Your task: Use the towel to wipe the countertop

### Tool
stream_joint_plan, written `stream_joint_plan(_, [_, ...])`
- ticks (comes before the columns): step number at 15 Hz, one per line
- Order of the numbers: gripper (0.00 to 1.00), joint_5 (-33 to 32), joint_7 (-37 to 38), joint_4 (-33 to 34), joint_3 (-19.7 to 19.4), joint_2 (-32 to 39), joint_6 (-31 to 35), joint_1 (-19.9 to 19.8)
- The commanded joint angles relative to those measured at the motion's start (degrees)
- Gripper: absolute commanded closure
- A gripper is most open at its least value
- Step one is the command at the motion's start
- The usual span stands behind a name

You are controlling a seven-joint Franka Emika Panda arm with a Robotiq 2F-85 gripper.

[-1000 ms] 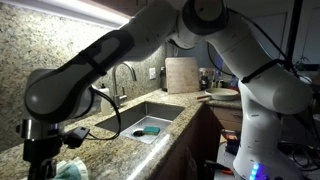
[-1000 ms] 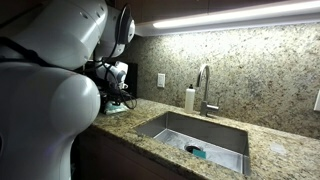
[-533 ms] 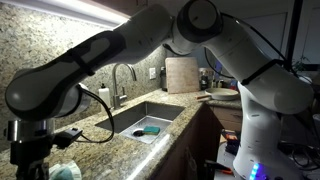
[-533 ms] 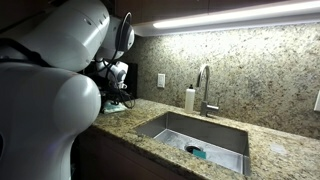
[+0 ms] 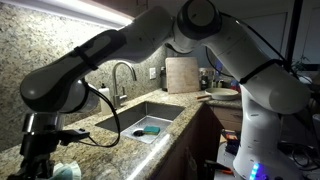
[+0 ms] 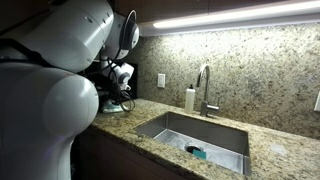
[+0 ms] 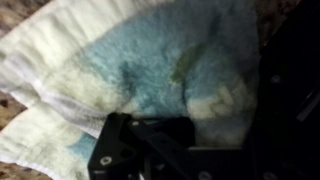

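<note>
The towel (image 7: 150,60), teal-green with pale edges, fills the wrist view, bunched under the dark gripper (image 7: 200,122). In both exterior views the towel (image 5: 66,172) (image 6: 114,106) lies on the speckled granite countertop (image 5: 95,138) (image 6: 135,120) at the end far from the sink. The gripper (image 5: 45,152) (image 6: 118,92) points down onto the cloth and is shut on it. The robot's own arm and body hide part of the towel in both exterior views.
A steel sink (image 5: 150,112) (image 6: 190,132) is set into the counter, with a teal sponge (image 6: 198,152) (image 5: 150,129) in it. A faucet (image 6: 205,88) and a soap bottle (image 6: 189,98) stand behind it. A cutting board (image 5: 182,75) leans at the far end.
The gripper with the towel swung one way along the countertop half a second ago and has now come back toward the sink. The jaws stayed shut.
</note>
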Motion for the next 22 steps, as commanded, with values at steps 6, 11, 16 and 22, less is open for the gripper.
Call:
stream_joint_plan(6, [1.0,10.8,-1.2,-17.0,1.6,-6.7,4.9,-8.0])
stream_joint_plan(11, [1.0,12.2,-0.6,-24.0,-0.9,-13.0,4.5,-10.2])
stream_joint_plan(16, [1.0,11.9,-0.3,-30.6,-4.6,-18.5,4.1,-11.8])
stream_joint_plan(22, [1.0,11.9,-1.0,-38.7,-9.1,-24.7,4.4,-13.8])
